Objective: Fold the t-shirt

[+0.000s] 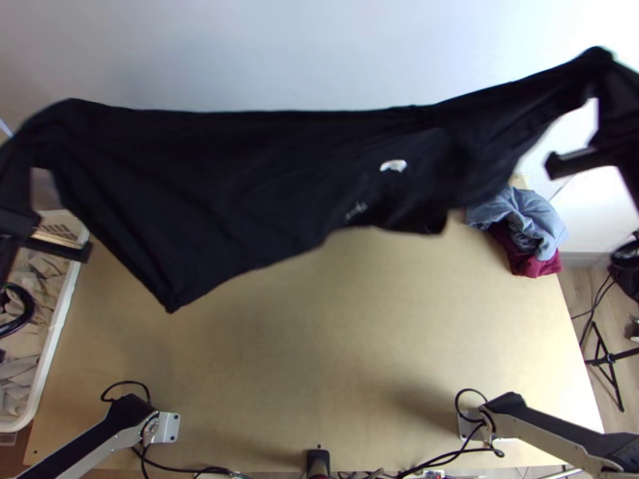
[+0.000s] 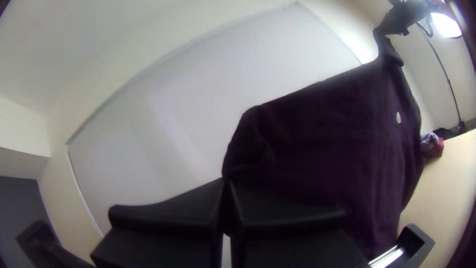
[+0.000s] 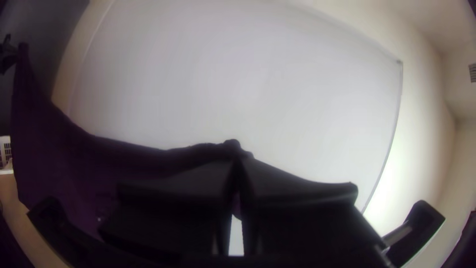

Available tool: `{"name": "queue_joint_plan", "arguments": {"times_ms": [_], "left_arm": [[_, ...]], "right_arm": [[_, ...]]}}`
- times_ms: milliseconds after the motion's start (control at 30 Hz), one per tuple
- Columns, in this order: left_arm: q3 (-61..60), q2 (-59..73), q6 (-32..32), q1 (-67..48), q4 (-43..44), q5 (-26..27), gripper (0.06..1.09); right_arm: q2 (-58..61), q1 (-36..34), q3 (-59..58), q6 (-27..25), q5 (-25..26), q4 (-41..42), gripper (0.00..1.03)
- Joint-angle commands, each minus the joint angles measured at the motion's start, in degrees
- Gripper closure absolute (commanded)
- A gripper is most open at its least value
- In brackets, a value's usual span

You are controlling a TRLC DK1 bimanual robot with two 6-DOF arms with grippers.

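Note:
The black t-shirt hangs stretched above the table between both grippers, a lower corner pointing down at the left and a small white mark right of its middle. At the top view's left edge, my left gripper holds one upper end; its fingers meet on the cloth in the left wrist view, where the gripper has the shirt beside it. My right gripper pinches the other upper end, higher in the top view. In the right wrist view the gripper is shut on a bunched bit of shirt.
Blue and dark red clothes lie heaped at the table's far right. A white bin with pale cloths stands along the left side. Bare wooden table shows below the shirt, with cables near the arm bases.

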Motion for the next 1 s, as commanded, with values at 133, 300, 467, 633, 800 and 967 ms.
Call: {"name": "queue_joint_plan", "arguments": {"times_ms": [133, 300, 467, 633, 800, 967], "left_arm": [[2.7, -2.6, 11.1, 0.0, 4.5, 0.5, 1.05], [3.6, -4.1, 11.3, -0.1, 1.5, 0.7, 1.05], [4.3, -4.5, 12.2, -0.1, 1.2, 0.6, 1.05], [5.5, -5.4, 13.5, -0.1, -1.2, 0.9, 1.05], [7.8, -6.2, 14.7, 0.0, -4.3, 0.9, 1.05], [9.7, -6.5, 13.5, 0.0, -6.8, 0.9, 1.05]], "right_arm": [[-6.5, 1.4, 1.3, -9.9, -0.1, 3.3, 1.00], [-9.6, 2.0, 1.3, -11.4, -0.1, 2.9, 1.00], [-11.8, 2.0, 2.3, -12.5, -0.2, 2.8, 1.00], [-13.9, 1.9, 3.7, -13.3, -0.5, 1.8, 1.00], [-16.4, 1.9, 4.4, -13.8, -0.7, -0.9, 1.00], [-18.7, 1.6, 4.4, -13.1, -1.2, -4.6, 1.00]]}}
